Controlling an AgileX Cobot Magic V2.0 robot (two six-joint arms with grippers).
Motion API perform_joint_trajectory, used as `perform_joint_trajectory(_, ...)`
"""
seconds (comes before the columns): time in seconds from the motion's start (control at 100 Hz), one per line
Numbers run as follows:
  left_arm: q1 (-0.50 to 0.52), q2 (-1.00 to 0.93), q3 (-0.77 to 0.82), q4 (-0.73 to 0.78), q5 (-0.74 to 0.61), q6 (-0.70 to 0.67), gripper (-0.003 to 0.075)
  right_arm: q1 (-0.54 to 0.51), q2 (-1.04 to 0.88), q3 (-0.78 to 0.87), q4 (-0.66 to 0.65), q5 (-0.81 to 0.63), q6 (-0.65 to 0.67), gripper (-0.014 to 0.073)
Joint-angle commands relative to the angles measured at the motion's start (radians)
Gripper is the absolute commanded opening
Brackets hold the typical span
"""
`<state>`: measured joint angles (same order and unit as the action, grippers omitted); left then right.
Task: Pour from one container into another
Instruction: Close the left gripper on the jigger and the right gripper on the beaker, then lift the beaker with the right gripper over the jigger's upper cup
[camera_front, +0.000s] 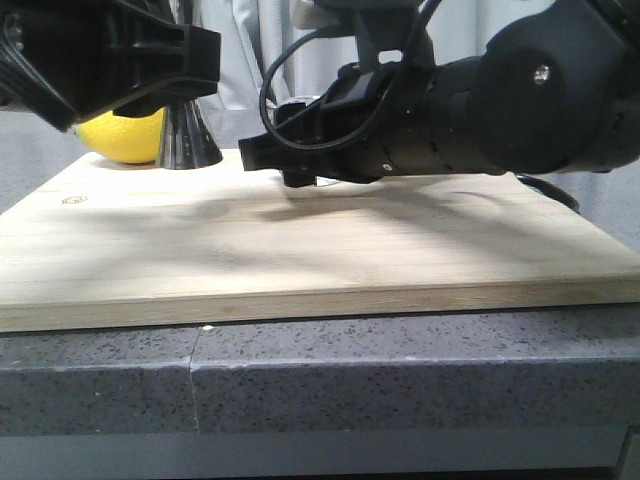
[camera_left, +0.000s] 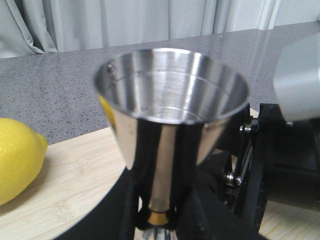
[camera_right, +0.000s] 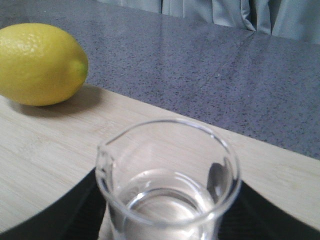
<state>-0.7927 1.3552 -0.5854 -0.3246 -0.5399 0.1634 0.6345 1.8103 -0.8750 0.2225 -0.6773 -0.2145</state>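
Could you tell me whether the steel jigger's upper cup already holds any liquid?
No, in the left wrist view the jigger shows only bare, dry shiny metal inside its cup.

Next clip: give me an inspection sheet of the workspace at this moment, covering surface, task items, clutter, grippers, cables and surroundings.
Surface: wooden board on a speckled grey counter.
Job's things: steel jigger upright, cup looks empty; glass beaker upright, clear liquid inside.
Clutter: lemon on the board.
Grippers: left gripper around the jigger's waist; right gripper around the beaker.
Cables: black cable looped over the right arm.
Surroundings: grey curtain behind.
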Motion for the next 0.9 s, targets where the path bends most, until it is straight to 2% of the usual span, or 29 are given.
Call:
perform_joint_trajectory(0.0, -0.01, -0.032, -0.026, 0.014, -0.075, -0.012, -0.0019, -0.007, -0.035, -0.03, -0.019, -0.082, 0.0, 0.0342)
perform_joint_trajectory(0.09, -0.01, -0.032, -0.026, 0.014, -0.075, -0.012, -0.0019, -0.007, -0.034, -0.03, -0.019, -0.077, 0.0, 0.0254)
perform_joint_trajectory(0.24, -0.01, -0.032, -0.026, 0.014, -0.075, -0.012, -0.0019, -0.007, -0.034, -0.03, -0.019, -0.083, 0.0, 0.0178)
perform_joint_trajectory(0.4, -0.01, -0.032, -0.026, 0.014, -0.075, -0.012, -0.0019, -0.007, -0.036, -0.03, -0.019, -0.077, -0.004, 0.0174)
perform_joint_trajectory(0.65, -0.01, -0.032, -0.026, 0.014, -0.073, -0.012, -0.0019, -0.007, -0.115, -0.03, -0.019, -0.003, -0.099, 0.0174)
perform_joint_trajectory(0.89, -0.01, -0.032, -0.026, 0.017, -0.067, -0.012, -0.0019, -0.007, -0.269, -0.074, -0.022, 0.177, -0.215, 0.0174)
